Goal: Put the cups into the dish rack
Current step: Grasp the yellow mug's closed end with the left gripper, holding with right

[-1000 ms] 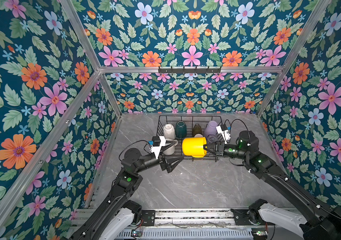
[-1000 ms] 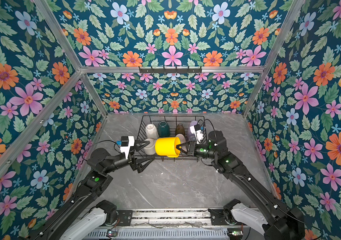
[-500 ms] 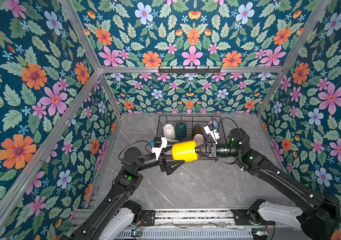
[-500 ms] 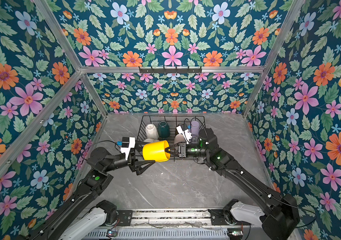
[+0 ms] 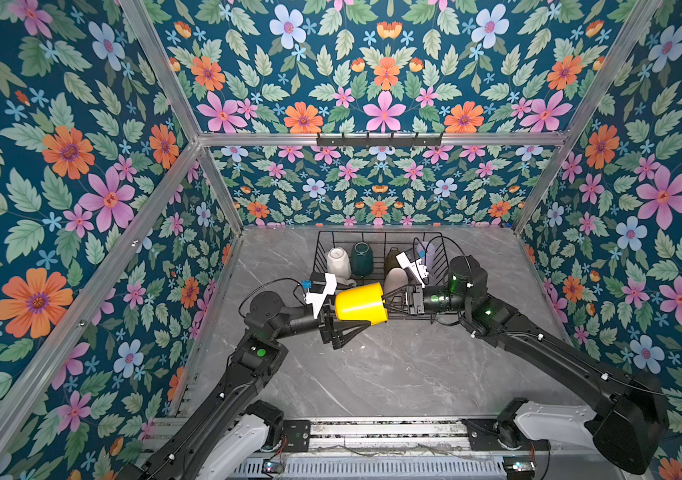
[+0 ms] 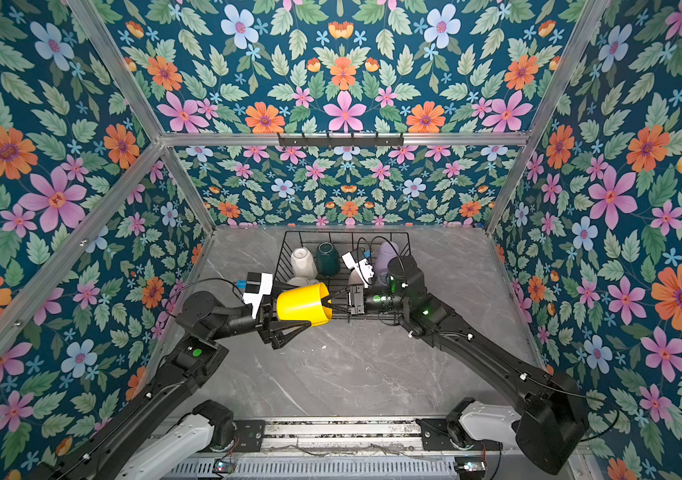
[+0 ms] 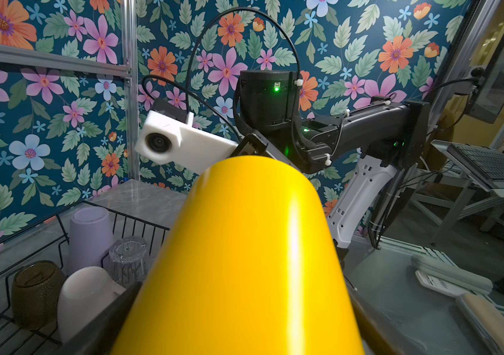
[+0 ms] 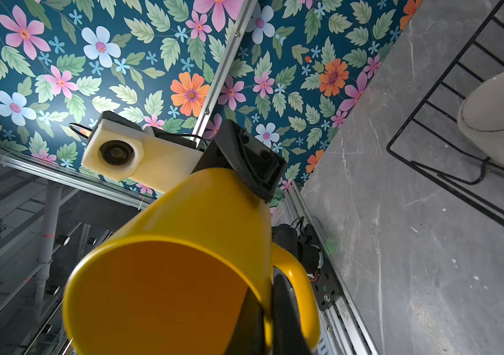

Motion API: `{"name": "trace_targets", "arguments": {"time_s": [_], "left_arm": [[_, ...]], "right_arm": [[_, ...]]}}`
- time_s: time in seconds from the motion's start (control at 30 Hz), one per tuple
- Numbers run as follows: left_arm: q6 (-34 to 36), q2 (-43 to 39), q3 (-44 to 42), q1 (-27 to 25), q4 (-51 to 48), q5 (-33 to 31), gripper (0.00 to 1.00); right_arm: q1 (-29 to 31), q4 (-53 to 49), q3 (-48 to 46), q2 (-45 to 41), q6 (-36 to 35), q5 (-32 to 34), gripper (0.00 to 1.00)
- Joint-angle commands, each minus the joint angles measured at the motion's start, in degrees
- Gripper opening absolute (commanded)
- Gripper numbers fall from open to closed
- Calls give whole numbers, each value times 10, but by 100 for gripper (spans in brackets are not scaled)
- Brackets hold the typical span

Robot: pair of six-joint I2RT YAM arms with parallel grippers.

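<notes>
The right gripper [image 8: 264,310] is pinching the yellow mug [image 5: 359,309] by its rim beside the handle, holding it just before the near edge of the dish rack [image 5: 317,249]. The mug is lying sideways, mouth facing the right gripper, base between the widely spread fingers of the left gripper [image 5: 343,322]. Inside the rack, a white mug [image 5: 338,262], dark green mug [image 5: 362,258], olive-amber glass [image 7: 37,292], clear glass [image 7: 129,258] and lilac tumbler [image 7: 91,236] are standing inverted.
</notes>
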Motion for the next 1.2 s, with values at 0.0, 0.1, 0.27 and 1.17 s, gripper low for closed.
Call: {"name": "trace_targets", "arguments": {"time_s": [0.0,0.1,0.27,1.17], "left_arm": [[-9,3,3,0,24,15,92],[-13,4,2,0,30,21,89],[-15,3,-1,0,33,22,83],[28,-13,29,1,-60,-39,0]], "right_arm": [[2,72,2,1,12,-16,0],[5,86,-1,7,20,-16,0],[9,108,-5,18,33,-13,0],[13,3,5,1,-16,49,28]]}}
